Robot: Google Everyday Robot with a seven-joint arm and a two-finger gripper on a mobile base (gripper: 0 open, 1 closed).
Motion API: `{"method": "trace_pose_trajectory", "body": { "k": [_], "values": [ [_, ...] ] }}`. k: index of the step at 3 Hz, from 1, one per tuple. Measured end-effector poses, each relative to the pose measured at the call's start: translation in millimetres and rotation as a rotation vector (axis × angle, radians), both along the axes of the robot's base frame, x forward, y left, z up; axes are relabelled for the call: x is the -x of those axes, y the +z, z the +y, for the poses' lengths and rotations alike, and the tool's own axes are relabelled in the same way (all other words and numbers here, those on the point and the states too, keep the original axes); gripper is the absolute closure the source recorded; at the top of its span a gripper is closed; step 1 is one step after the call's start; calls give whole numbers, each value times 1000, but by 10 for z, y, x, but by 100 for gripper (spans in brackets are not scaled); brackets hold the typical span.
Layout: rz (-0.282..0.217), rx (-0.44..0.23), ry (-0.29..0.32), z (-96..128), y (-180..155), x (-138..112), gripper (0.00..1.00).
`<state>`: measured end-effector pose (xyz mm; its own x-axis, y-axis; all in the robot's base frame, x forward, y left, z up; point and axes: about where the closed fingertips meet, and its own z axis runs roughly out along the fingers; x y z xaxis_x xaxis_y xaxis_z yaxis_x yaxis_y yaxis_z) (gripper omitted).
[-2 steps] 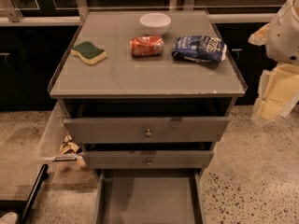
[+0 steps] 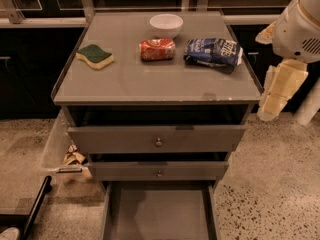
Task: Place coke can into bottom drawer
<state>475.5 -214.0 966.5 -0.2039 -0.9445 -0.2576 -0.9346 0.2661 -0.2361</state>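
Note:
The coke can [image 2: 157, 49] lies on its side on the grey cabinet top [image 2: 150, 79], in front of a white bowl. The bottom drawer [image 2: 159, 211] is pulled out at the foot of the cabinet, and what shows of its flat grey tray is bare. My gripper [image 2: 274, 100] hangs at the right of the cabinet, beside its top right corner, well apart from the can and holding nothing that I can see. The white arm [image 2: 300, 26] rises above it.
A white bowl [image 2: 166, 24] stands behind the can. A blue-and-white snack bag [image 2: 212, 51] lies to its right and a green-and-yellow sponge [image 2: 95, 56] to its left. Two upper drawers with knobs [image 2: 159, 142] stand slightly open. Litter [image 2: 74, 159] lies at the cabinet's left.
The arm and gripper have shifted slightly to the left, toward the cabinet. The can and the other things have not moved.

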Motion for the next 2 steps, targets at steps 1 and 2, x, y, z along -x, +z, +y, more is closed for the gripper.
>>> {"method": "trace_pose_trajectory", "body": {
  "k": [1, 2],
  "values": [
    [-1, -2, 1, 3, 0, -3, 0],
    [-52, -44, 43, 87, 13, -161, 0]
  ]
}}
